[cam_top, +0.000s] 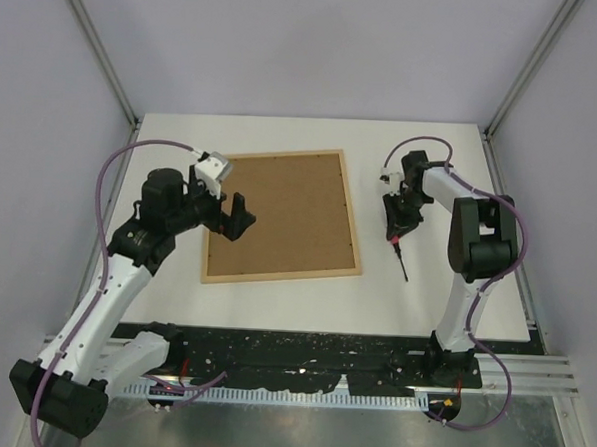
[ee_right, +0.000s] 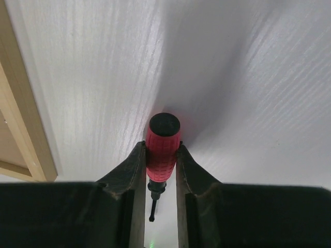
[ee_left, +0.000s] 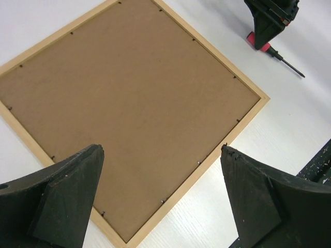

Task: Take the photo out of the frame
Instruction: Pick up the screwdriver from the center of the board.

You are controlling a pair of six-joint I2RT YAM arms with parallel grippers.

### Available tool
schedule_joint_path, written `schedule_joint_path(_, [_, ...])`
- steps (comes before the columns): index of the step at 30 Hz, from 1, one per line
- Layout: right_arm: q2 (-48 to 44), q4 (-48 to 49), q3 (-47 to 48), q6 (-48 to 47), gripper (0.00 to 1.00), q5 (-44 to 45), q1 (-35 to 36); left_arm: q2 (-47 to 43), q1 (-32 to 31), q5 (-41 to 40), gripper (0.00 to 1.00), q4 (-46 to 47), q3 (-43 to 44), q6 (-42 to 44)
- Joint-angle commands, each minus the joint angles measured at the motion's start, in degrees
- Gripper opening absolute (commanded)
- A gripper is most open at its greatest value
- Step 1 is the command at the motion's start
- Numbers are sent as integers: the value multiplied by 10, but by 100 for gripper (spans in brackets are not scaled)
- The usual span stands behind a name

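Observation:
The frame [cam_top: 282, 208] lies face down on the white table, its brown back up and thin light wood strips round it. Small metal tabs [ee_left: 198, 163] line the back's edge. The photo is hidden under that back. My left gripper [cam_top: 235, 218] hovers open over the frame's near left part; in the left wrist view its jaws [ee_left: 161, 151] straddle the frame's edge [ee_left: 201, 173] from well above. My right gripper [cam_top: 393, 228] is down on the table to the right of the frame, shut on the red handle of a small screwdriver [ee_right: 163, 135], whose shaft [cam_top: 402, 265] points toward the near edge.
The white table [cam_top: 274, 307] ends at a black rail [cam_top: 302, 349] along the near side. Pale walls and metal posts [cam_top: 99, 48] enclose the left, back and right. A strip of the frame's wood [ee_right: 23, 129] shows at the left of the right wrist view.

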Motion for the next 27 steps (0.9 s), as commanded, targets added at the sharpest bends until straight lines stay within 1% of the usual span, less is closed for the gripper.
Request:
schedule_joint_path(1, [-35,-24,28,5,8,-87,1,55,-38,3,100,18,49,39])
schedule_joint_path(2, [-70,-22,37,7,8,-112,1,68,-49,13,100,25,56,39])
schedule_joint_path(3, [-87,-17,55,10,8,-158,1,86,-53,24,100,34,67,36])
schedule_joint_path(4, [-126,-2,62,18,8,-176,2,103,-61,37,100,41,78,32])
schedule_joint_path(5, [-143,9,75,35,8,-216,1,122,-69,57,100,49,88,24])
schedule_joint_path(6, [-182,43,79,50,8,-234,2,139,-73,76,100,61,99,11])
schedule_joint_path(7, [-203,62,80,78,8,-273,1,159,-78,97,100,77,108,-10])
schedule_joint_path(8, [-236,116,77,101,8,-289,0,178,-83,117,100,93,121,-24])
schedule_joint_path(9, [-258,148,59,158,8,-322,-3,195,-84,134,100,109,134,-44])
schedule_joint_path(10, [-297,227,43,188,8,-335,-4,214,-87,154,100,127,143,-67])
schedule_joint_path(11, [-330,283,5,258,8,-352,-8,229,-88,176,100,152,152,-90])
schedule_joint_path(12, [-348,372,-34,337,8,-359,-11,245,-89,189,100,173,161,-115])
schedule_joint_path(13, [-375,428,-58,371,8,-362,-15,264,-90,204,100,191,173,-137])
schedule_joint_path(14, [-382,505,-90,439,8,-360,-17,282,-90,218,100,200,190,-162])
schedule_joint_path(15, [-392,539,-100,464,8,-359,-18,299,-90,235,100,210,203,-184])
schedule_joint_path(16, [-391,579,-113,519,8,-359,-17,315,-91,250,100,226,213,-212])
schedule_joint_path(19, [-372,621,-135,610,8,-376,-17,336,-101,275,100,286,211,-275])
schedule_joint_path(20, [-370,660,-162,647,8,-373,-17,340,-106,283,100,291,210,-284])
schedule_joint_path(21, [-370,690,-172,658,8,-371,-17,341,-113,289,100,297,209,-289])
schedule_joint_path(25, [-362,735,-204,690,8,-367,-17,342,-135,301,100,325,196,-319])
schedule_joint_path(27, [-361,760,-213,719,8,-373,-17,343,-146,301,100,323,195,-320])
